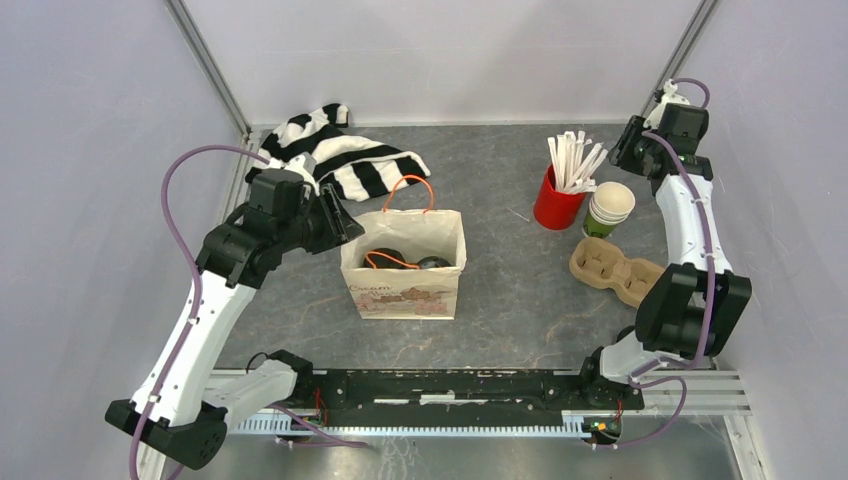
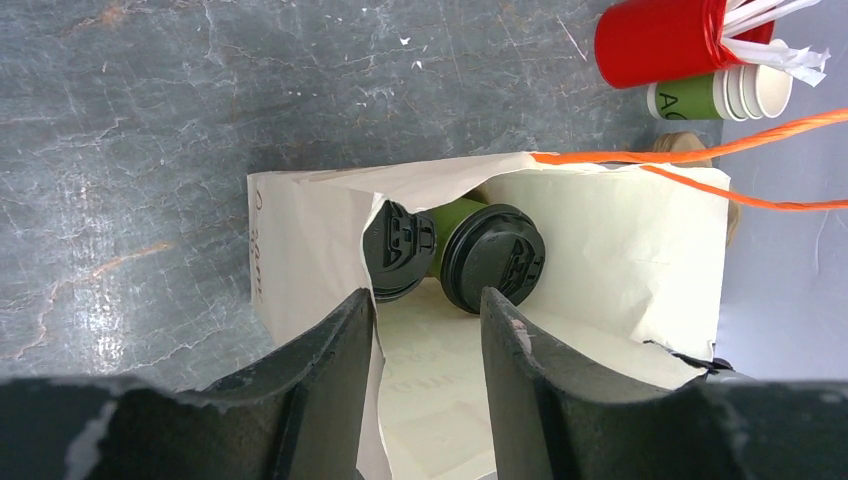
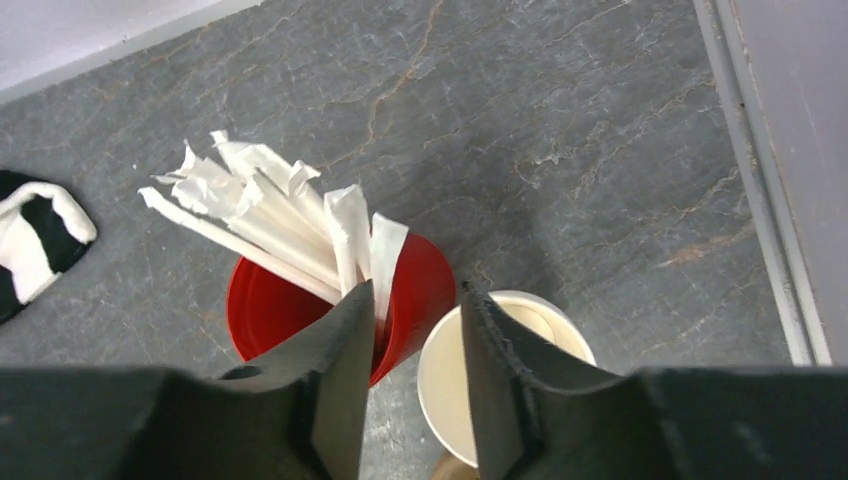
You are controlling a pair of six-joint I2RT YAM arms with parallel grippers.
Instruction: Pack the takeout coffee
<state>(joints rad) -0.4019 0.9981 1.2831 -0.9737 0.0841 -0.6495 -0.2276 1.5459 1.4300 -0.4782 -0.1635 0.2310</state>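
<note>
My left claw [image 2: 425,305] is closest to the work. Its fingers stand about half apart over the near rim of the paper bag [image 2: 620,260], and nothing is clamped between them. The bag's cream paper runs under the gap. I cannot tell if either finger is brushing it.

Just past my fingertips, down inside the bag, sit the two takeout coffees. One lidded cup [image 2: 400,250] and the other lidded cup [image 2: 495,258] rest side by side with their black lids touching, and a strip of green shows between them. From this angle I cannot say if they stand upright or lean. One of the bag's orange handles [image 2: 700,150] loops up off its far edge; the other droops into the opening from the near edge.

My right claw [image 3: 418,295] is well away from the bag, on the far right of the table [image 1: 520,300]. It is also roughly half open and has hold of nothing. It hangs above the spot where the red cup [image 3: 270,305] of white sticks [image 3: 270,215] stands just beside the stacked lidless cups [image 3: 450,380]. A cardboard carrier [image 1: 615,270] lies bare nearby, nearer my bases. A striped cloth [image 1: 345,160] is bunched at the back left, behind the bag.

As I judge it, the main job is done, with both coffees in the bag and no lidded cup anywhere outside it. What may be left is small. I should draw my left claw clear without tipping the bag. A stick from the red cup might also belong in the order, though nothing here tells me it does.
</note>
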